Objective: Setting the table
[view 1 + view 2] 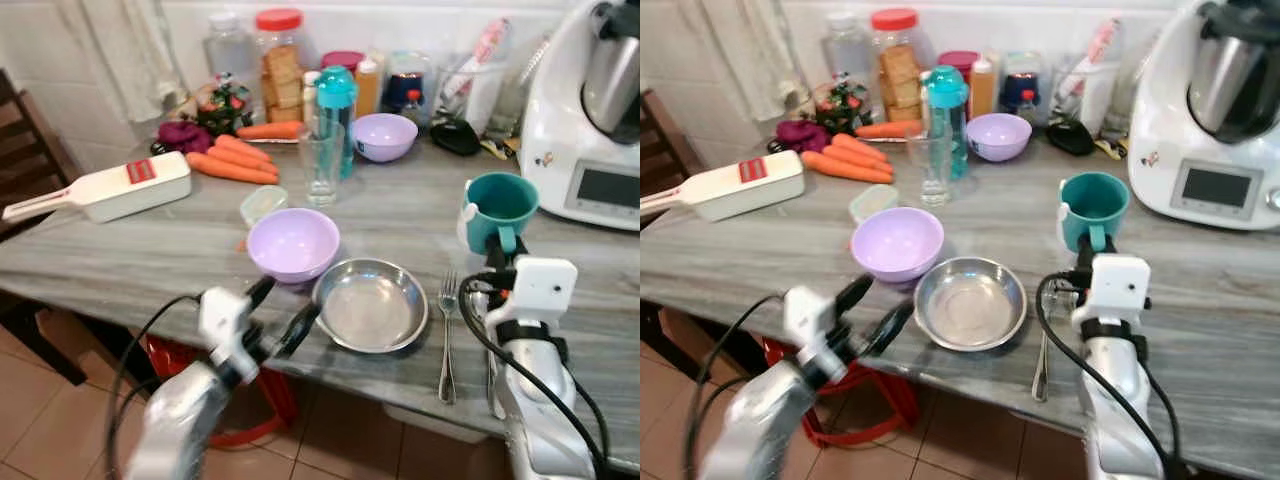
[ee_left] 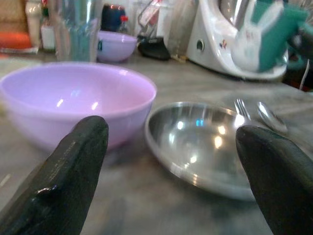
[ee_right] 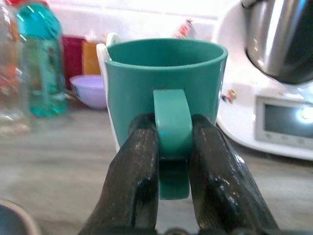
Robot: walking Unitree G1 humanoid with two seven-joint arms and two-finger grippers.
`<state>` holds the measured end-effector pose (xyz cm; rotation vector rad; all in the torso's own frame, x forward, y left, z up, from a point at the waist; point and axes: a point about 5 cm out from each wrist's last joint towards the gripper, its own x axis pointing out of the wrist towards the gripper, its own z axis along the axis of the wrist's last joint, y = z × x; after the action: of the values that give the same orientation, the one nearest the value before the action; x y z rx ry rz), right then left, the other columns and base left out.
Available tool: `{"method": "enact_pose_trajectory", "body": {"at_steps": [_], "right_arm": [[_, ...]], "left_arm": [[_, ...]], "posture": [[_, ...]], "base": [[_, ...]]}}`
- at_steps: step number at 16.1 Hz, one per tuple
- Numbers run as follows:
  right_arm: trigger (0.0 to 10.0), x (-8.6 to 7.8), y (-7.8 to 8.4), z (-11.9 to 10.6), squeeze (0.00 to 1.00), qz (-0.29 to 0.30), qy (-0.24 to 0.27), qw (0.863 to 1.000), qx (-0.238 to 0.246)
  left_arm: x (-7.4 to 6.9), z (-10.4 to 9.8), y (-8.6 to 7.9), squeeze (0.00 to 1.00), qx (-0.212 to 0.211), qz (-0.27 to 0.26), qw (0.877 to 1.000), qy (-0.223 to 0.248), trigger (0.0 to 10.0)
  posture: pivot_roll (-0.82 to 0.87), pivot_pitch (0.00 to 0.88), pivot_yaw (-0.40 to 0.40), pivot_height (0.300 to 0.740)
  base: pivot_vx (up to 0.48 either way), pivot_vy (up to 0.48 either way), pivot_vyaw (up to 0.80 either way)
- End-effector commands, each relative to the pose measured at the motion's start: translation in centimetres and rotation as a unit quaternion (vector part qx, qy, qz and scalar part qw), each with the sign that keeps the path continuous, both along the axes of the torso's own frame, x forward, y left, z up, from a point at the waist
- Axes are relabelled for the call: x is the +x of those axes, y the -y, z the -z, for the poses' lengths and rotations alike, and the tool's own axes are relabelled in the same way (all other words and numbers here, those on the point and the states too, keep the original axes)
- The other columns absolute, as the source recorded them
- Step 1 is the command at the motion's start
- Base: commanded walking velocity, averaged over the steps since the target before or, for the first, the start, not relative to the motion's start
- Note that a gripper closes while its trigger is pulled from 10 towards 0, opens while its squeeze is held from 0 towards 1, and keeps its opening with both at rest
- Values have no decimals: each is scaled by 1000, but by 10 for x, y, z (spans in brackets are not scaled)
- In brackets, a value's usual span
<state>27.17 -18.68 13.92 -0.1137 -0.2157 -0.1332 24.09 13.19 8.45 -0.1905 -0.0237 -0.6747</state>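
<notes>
While the right tool (image 3: 173, 147) clamps the mug (image 1: 500, 207) by its handle — light, stiff, slippery plastic — the left tool (image 1: 280, 310) stands apart.

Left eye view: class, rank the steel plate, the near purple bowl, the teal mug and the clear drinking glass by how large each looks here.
1. steel plate, widest of the four
2. near purple bowl
3. teal mug, held by its handle in the right gripper
4. clear drinking glass, narrowest, though it stands farther back, so its rank against the mug is unsure
</notes>
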Motion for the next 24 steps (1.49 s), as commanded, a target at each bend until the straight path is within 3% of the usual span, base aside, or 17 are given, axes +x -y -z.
{"method": "enact_pose_trajectory", "body": {"at_steps": [1,6,10,15,19,24], "right_arm": [[10000,4,-2,-6,0,-11,7,1000,6],[10000,22,6,-7,0,-34,-11,999,18],[10000,40,11,3,0,-50,-39,997,40],[10000,57,-5,13,0,-112,-66,990,52],[10000,58,-17,27,0,-157,-90,982,62],[10000,57,-14,37,0,-162,-101,980,56]], "left_arm": [[-2,-5,-2,0,-8,18,1000,3,10000],[-12,-5,-8,0,-8,83,996,-21,10000],[-12,-2,-9,0,-7,90,996,-24,10000],[-12,3,-7,0,-11,86,996,-30,10000],[-14,5,-7,0,-10,77,997,-28,10000],[-18,14,-10,0,-17,81,996,-35,10000]], "posture": [[-12,0,31,740],[-15,0,33,740],[-16,0,41,740],[0,0,34,740],[15,0,26,740],[15,0,30,740]], "base": [[0,0,0],[0,0,0],[0,0,0],[0,0,0],[0,0,0],[0,0,0]]}}
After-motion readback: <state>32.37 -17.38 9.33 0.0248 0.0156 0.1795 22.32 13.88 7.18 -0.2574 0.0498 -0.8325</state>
